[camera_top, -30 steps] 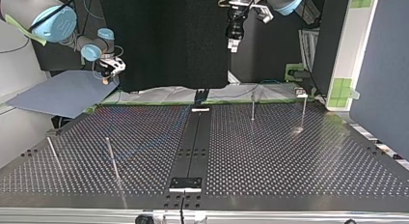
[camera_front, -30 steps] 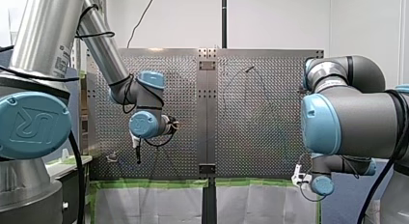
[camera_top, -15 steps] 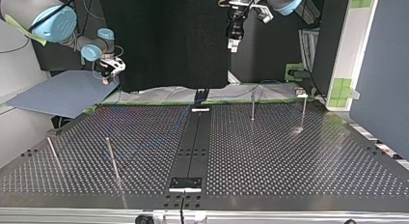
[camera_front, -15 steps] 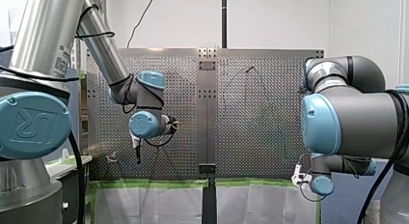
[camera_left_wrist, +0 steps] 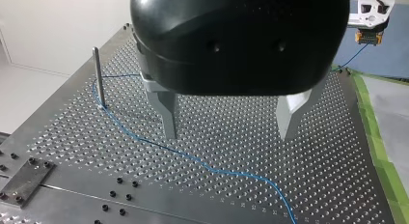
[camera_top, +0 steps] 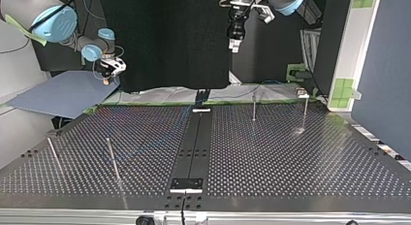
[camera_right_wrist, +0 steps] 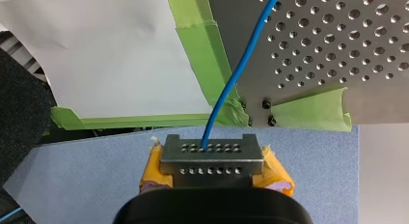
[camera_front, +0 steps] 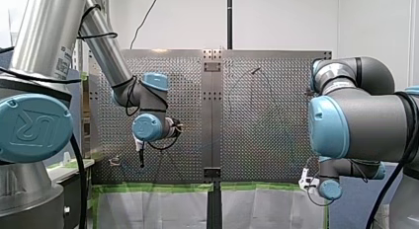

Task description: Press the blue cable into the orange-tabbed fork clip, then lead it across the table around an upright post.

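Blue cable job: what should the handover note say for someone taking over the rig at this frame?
My right gripper: shut on the blue cable, just off the table edge.
My left gripper: open, hovering over the table, holding nothing.
Done, it seems: the cable lies across the table and bends round an upright post.
Fork clip: I cannot make it out, so seating is unconfirmed.
To do: check the clip, then release.

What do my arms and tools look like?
My left arm and my right arm: silver and grey tubes, light-blue joint caps, black cables. Left tool: glossy black housing, plain metal fingers. Right tool: black housing, perforated metal plates, yellow-orange pads.
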Controlling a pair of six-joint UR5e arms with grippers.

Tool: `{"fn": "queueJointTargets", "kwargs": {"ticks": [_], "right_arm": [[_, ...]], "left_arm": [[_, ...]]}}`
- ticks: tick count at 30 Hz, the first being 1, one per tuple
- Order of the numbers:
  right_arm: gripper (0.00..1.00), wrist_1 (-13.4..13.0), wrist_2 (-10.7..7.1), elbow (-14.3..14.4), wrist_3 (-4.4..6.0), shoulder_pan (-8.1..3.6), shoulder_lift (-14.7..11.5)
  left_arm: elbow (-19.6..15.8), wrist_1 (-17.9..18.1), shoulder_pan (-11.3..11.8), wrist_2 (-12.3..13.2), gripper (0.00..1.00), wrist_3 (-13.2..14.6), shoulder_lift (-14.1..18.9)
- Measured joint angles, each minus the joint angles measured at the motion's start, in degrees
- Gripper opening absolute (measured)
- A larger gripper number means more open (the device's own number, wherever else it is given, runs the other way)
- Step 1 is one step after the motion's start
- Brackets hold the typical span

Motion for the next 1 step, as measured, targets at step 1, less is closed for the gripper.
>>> {"fn": "queueJointTargets", "kwargs": {"ticks": [1], "right_arm": [[0.00,0.00,0.00,0.00,0.00,0.00,0.00]], "left_arm": [[0.00,0.00,0.00,0.00,1.00,0.00,0.00]]}}
